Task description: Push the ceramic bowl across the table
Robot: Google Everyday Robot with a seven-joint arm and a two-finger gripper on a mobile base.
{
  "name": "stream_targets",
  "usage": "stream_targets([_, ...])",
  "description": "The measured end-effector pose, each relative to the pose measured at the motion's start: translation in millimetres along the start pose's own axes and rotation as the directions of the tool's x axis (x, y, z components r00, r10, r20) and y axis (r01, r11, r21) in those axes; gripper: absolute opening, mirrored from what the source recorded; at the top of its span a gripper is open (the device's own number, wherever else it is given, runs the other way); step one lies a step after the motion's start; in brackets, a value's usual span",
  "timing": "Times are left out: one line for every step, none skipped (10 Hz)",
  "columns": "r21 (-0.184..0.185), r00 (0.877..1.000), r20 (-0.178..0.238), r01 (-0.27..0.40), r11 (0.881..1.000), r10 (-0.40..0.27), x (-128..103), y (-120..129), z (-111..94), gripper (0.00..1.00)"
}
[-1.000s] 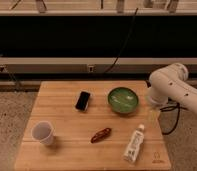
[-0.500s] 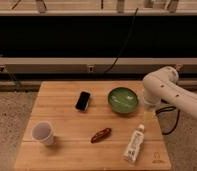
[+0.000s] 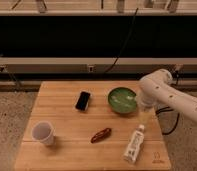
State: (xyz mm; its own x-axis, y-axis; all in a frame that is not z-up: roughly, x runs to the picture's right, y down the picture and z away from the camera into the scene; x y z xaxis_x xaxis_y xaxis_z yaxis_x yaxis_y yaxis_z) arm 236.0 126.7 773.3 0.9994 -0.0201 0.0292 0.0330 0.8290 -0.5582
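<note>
Speckled grey floor (image 3: 9, 117) left and right; far behind, a pale horizontal ledge (image 3: 52, 64) beneath a dark recess (image 3: 67, 35), black cable (image 3: 126, 44) hanging

Jaws of gripper (image 3: 142, 113) blurred beside ceramic bowl (image 3: 122, 100)

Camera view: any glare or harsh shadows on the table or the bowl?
Camera view: even, warm light on the table; pale sheen inside the ceramic bowl; soft shadow beside the paper cup; the gripper, beside the bowl's right rim, looks washed-out; background dark.
</note>
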Motion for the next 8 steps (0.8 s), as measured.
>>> stream_targets([-0.001, 1.000, 0.001, 0.003, 1.000, -0.003, -1.3, -1.9, 1.8, 0.80])
stream_targets([-0.005, 1.000, 0.003, 0.009, 1.000, -0.009, -2.5, -3.9, 6.5, 0.80])
stream_targets([-0.009, 1.000, 0.004, 0.012, 1.000, -0.012, -3.5, -6.2, 11.8, 0.80])
stream_targets([-0.012, 1.000, 0.006, 0.017, 1.000, -0.017, -5.0, -8.5, 20.0, 0.80])
stream_targets([-0.012, 1.000, 0.007, 0.021, 1.000, -0.021, -5.9, -11.4, 23.6, 0.80])
stream_targets([-0.011, 1.000, 0.007, 0.024, 1.000, -0.024, -7.0, -14.0, 24.8, 0.80])
stream_targets([-0.014, 1.000, 0.010, 0.029, 0.999, -0.029, -9.2, -16.1, 27.4, 0.80])
stream_targets([-0.016, 0.999, 0.011, 0.034, 0.999, -0.034, -10.3, -17.7, 31.3, 0.80])
